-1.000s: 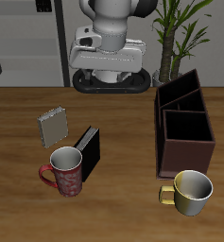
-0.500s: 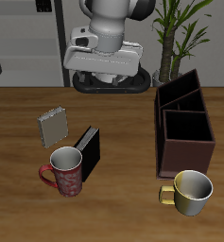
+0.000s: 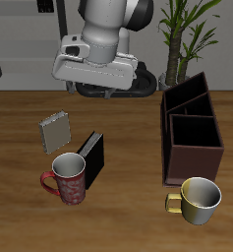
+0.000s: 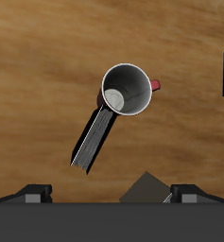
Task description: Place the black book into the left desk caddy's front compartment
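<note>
Below the raised jaws, the black book [image 4: 93,142] stands ungripped beside a mug [image 4: 126,90].

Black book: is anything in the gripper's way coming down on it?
Yes. The red mug stands right against the black book on the side nearer the table's front edge, crowding a grasp there. The grey speckled book lies apart, farther back.

A red patterned mug [image 3: 68,177] stands upright near the table's [image 3: 128,212] front edge, its handle pointing away from the yellow mug [image 3: 196,200], which stands well apart from it along the same edge. A small grey speckled book [image 3: 55,131] stands tilted farther back than the red mug. A potted plant [image 3: 187,34] rises behind the table.
</note>
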Robot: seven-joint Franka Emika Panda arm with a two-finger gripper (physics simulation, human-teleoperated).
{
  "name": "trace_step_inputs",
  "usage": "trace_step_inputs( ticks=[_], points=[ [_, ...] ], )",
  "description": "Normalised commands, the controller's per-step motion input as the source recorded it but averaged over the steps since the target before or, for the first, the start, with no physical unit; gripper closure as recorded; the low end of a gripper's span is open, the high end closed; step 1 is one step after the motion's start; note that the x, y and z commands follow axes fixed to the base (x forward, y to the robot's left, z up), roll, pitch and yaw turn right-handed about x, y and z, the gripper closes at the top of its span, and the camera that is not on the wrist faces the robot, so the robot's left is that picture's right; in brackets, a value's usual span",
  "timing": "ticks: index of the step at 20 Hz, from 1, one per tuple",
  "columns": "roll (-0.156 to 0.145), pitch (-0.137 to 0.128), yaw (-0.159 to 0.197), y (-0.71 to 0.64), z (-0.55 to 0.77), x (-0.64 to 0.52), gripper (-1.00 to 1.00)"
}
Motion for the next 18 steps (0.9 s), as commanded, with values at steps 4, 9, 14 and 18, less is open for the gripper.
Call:
trace_step_inputs(
  ticks=[4, 9, 14, 18],
  points=[
    [0.004, -0.001, -0.030, 0.05, -0.09, 0.13, -1.00],
    [0.022, -0.023, -0.031, 0.09, -0.12, 0.07, -1.00],
    [0.009, -0.001, -0.013, 0.06, -0.12, 0.06, -1.00],
    [-0.014, 0.005, -0.029, -0.05, -0.20, 0.07, -1.00]
  ],
)
